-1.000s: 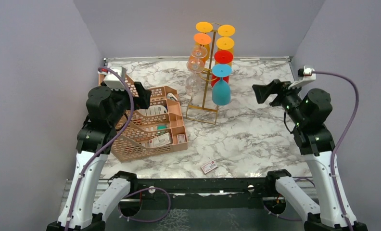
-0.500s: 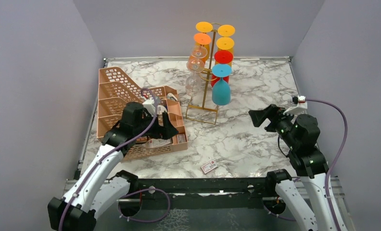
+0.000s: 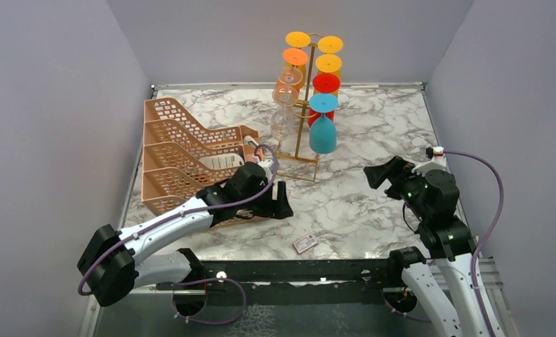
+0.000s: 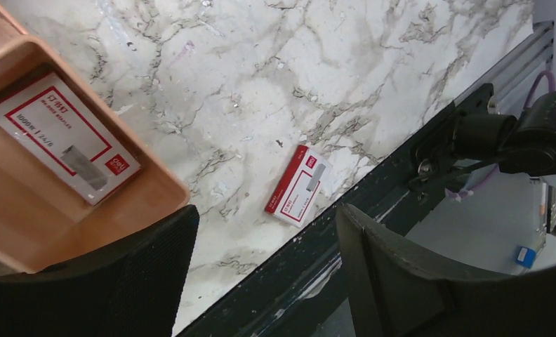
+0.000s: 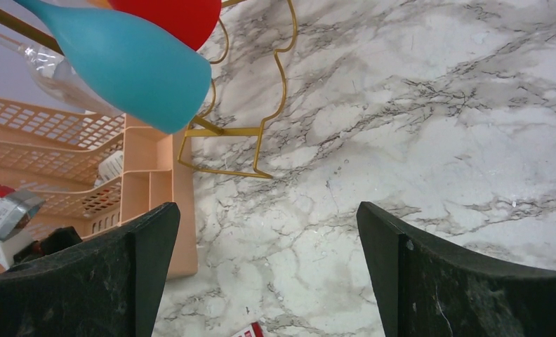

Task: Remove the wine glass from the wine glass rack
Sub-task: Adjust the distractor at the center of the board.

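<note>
**Left arm swings low and forward**

Swung down past the peach organiser [image 3: 177, 140], the left end effector [image 3: 281, 202] now sits near a small box [image 3: 304, 243], spread and empty. The right end effector [image 3: 380, 172] is spread too. The blue wine glass [image 3: 323, 135] hangs bowl-down on the wine glass rack [image 3: 300, 140]. A careless reach could knock neighbouring glasses [image 3: 326, 83] or topple the rack.

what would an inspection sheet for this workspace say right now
surface: marble table, nothing spilled seen
job's things: gold rack upright at the back, wine glasses hanging upside down on it, blue glass nearest the right arm
clutter: peach tray holding a box; another box loose by the front edge
grippers: left gripper open, empty, low beside the tray; right gripper open, empty, facing the rack
cables: purple cable on each arm, clear of the rack
surroundings: grey walls, black rail in front
</note>
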Controlling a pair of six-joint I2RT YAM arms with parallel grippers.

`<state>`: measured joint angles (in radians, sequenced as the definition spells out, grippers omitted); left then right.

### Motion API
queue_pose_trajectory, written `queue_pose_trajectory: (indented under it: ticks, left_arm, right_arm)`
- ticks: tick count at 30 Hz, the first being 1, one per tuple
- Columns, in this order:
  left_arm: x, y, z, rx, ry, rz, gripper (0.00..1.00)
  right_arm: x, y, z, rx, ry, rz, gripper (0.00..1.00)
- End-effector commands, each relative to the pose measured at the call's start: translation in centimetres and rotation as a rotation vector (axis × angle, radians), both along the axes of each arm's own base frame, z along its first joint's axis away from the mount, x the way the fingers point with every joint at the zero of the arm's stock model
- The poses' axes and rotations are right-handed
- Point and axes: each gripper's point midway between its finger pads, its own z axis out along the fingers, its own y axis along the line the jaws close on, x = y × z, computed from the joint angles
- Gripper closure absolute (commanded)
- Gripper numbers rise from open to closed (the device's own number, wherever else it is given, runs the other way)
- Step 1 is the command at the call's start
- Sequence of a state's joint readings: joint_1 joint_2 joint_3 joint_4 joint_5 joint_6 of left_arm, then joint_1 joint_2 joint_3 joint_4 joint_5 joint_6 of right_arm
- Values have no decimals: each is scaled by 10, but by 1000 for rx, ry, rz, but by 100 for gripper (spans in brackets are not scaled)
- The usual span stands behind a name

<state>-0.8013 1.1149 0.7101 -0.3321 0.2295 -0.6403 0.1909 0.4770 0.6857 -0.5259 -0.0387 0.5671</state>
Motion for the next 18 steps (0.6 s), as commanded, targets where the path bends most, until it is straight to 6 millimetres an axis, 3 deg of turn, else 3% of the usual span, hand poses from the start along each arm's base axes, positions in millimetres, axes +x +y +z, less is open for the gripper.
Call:
queue_pose_trajectory:
  ticks: [1, 5, 10, 14, 18]
  left_arm:
    - [24, -2, -12, 38, -46, 158, 25]
    - [26, 30, -38, 150, -44, 292, 25]
    - [31, 76, -48, 253, -73, 430, 25]
    - [38, 101, -43, 237, -71, 479, 24]
    - [44, 107, -22, 191, -101, 487, 23]
  right_arm:
    - [-1, -6, -9, -8, 38, -43, 1]
    - [-3, -11, -10, -28, 49, -61, 1]
    - [-4, -12, -13, -33, 51, -62, 1]
    - [-2, -8, -14, -20, 53, -48, 1]
    - [-2, -7, -14, -19, 56, -44, 1]
